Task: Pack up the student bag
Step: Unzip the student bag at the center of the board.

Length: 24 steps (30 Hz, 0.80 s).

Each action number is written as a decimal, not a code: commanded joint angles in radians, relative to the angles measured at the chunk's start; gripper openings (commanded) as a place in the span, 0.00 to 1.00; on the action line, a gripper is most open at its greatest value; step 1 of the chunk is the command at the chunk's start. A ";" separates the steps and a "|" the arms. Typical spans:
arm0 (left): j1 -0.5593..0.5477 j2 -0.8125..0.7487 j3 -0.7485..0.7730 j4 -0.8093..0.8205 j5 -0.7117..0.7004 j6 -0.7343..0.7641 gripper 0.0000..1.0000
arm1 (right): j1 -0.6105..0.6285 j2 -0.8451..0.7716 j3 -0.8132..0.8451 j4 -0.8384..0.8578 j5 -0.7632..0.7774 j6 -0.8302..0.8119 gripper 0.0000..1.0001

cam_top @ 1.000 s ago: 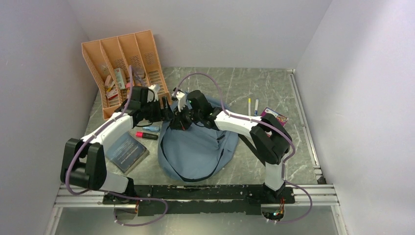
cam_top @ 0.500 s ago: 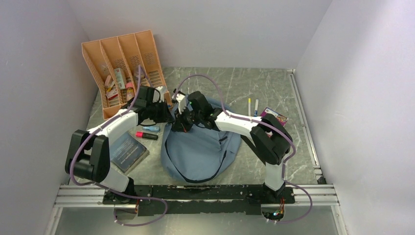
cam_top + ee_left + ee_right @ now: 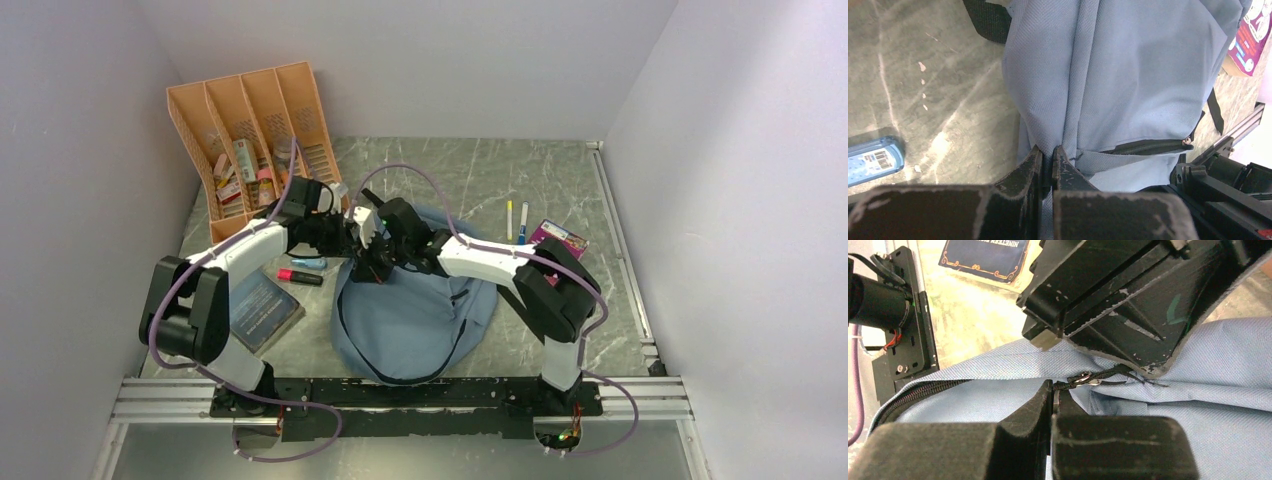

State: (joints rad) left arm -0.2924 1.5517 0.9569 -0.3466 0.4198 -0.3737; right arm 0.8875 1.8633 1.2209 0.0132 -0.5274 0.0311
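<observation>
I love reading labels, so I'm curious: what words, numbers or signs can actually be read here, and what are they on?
"NINETEEN": on the dark blue book; the rest of the title is cut off.
Barcode on the small blue item: digits too small to read.
Purple box: print too blurred.
Boxes in the orange rack: labels too small.
Backpack: no writing visible.

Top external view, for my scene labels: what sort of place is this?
Probably a robot test cell staged as a study desk: plain walls enclosing a marble-look table, an orange file organizer, a student bag beside a book.
</observation>
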 commanded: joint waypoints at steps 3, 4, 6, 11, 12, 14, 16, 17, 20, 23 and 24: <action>0.004 0.024 0.045 0.097 -0.059 0.007 0.05 | 0.078 -0.120 -0.016 -0.070 -0.161 -0.064 0.00; 0.005 0.024 0.043 0.098 -0.061 0.008 0.05 | 0.079 -0.129 -0.021 -0.080 -0.141 -0.074 0.00; 0.005 0.025 0.043 0.099 -0.061 0.008 0.05 | 0.080 -0.142 -0.036 -0.084 -0.102 -0.084 0.00; 0.006 0.013 0.037 0.104 -0.062 0.004 0.05 | 0.078 -0.174 -0.070 -0.062 -0.021 -0.077 0.00; 0.006 0.006 0.037 0.102 -0.066 0.004 0.05 | 0.077 -0.180 -0.074 -0.061 0.010 -0.073 0.00; 0.006 -0.005 0.037 0.099 -0.071 0.009 0.05 | 0.077 -0.186 -0.078 -0.070 0.071 -0.069 0.00; 0.006 -0.017 0.036 0.108 -0.060 0.013 0.05 | 0.076 -0.187 -0.082 -0.083 0.167 -0.055 0.00; 0.006 -0.024 0.034 0.119 -0.039 0.015 0.05 | 0.071 -0.187 -0.088 -0.085 0.193 -0.053 0.00; 0.006 -0.044 0.034 0.146 0.018 0.024 0.05 | 0.051 -0.187 -0.096 -0.094 0.290 -0.033 0.00; 0.006 -0.072 0.025 0.171 0.073 0.032 0.05 | 0.023 -0.187 -0.097 -0.093 0.342 0.020 0.00; 0.006 -0.080 0.022 0.175 0.089 0.035 0.05 | 0.016 -0.189 -0.096 -0.090 0.356 0.032 0.00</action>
State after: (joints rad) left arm -0.3050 1.5234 0.9585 -0.3073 0.4824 -0.3779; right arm 0.9230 1.7195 1.1347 -0.0570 -0.2440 -0.0040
